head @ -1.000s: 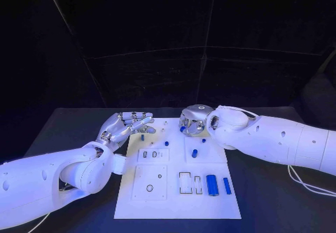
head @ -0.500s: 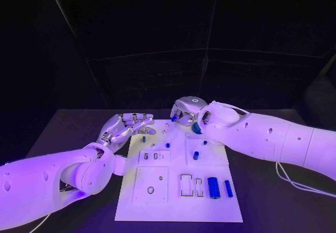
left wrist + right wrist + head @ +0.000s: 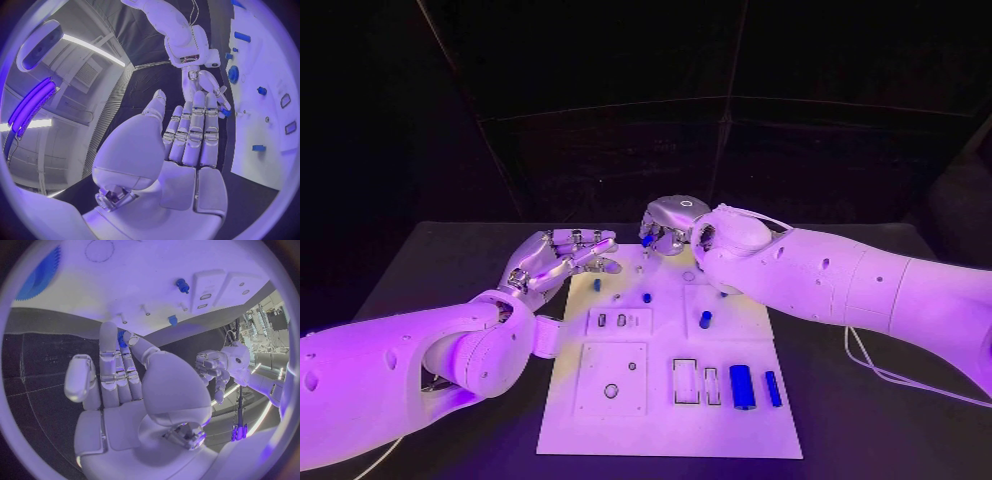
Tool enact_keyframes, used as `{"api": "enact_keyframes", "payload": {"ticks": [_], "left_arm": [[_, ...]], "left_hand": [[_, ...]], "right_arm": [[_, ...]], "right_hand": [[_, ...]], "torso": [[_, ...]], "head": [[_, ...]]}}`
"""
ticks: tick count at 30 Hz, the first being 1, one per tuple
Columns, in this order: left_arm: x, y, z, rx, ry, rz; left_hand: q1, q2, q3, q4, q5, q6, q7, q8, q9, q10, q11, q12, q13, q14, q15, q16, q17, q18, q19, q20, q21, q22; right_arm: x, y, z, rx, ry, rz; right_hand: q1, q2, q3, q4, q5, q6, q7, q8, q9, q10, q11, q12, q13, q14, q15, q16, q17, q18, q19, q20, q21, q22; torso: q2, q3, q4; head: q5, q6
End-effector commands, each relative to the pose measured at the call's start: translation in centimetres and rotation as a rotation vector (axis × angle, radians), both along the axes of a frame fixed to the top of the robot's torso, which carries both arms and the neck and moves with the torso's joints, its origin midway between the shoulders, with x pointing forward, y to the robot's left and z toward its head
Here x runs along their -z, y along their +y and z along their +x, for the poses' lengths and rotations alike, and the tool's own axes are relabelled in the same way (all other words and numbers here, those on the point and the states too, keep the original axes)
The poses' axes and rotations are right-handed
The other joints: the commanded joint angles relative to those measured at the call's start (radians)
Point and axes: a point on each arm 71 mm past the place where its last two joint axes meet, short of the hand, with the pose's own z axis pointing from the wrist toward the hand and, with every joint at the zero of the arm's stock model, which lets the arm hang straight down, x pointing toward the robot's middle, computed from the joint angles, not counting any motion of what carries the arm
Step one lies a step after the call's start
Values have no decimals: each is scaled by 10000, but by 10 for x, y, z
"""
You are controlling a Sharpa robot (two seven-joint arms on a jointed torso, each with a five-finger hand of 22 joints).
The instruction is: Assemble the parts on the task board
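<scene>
Right hand has shifted leftward along the far edge of the task board over the last second; left hand has stayed at the board's far-left corner, fingers spread and holding nothing. Right hand pinches a small blue part between thumb and fingertip, above the far end of the board. Further blue parts lie on the board's near right. Judgement: the held part looks rigid, light and smooth, likely slippery; grip it across its sides, leaving the end free for insertion.
</scene>
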Motion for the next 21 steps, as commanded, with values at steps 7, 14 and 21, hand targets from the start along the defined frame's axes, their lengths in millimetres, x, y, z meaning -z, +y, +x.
{"api": "enact_keyframes", "payload": {"ticks": [7, 14, 21], "left_arm": [[-4, -1, 0, 135, -139, -48], [-5, -1, 0, 141, -166, -53], [-6, -1, 0, 130, -186, -50]], "left_hand": [[33, 69, -7, -43, -61, 35, 54, -44, -11, -8, 45, -65, -12, 50, 2, -59, 15, 131, 74, -22, 61, -10], [36, 72, -10, -54, -62, 36, 53, -51, -10, -8, 46, -75, -12, 40, 4, -74, 17, 129, 76, -22, 61, -12], [36, 72, -10, -54, -62, 36, 53, -51, -10, -8, 46, -75, -12, 40, 4, -74, 17, 129, 76, -22, 61, -12]], "right_arm": [[3, 0, 4, 50, 368, -456], [5, 4, 3, -18, 501, -590], [6, 6, 3, -22, 661, -786]], "right_hand": [[-25, -89, 70, 6, -20, 17, 39, 31, 15, 22, 7, -22, 13, -17, -16, 36, -17, -59, 91, 6, 67, 20], [-36, -104, 85, 22, -28, 9, 43, 22, 12, 13, 11, -31, 14, -17, -13, 37, -18, -60, 93, 8, 70, 24], [-46, -114, 91, 32, -32, 5, 46, 17, 11, 9, 14, -35, 15, -17, -11, 38, -19, -58, 88, 9, 68, 19]], "torso": [[23, -9, 16], [38, -1, 19], [56, -7, 18]], "head": [[5, -42], [48, -73], [63, -89]]}}
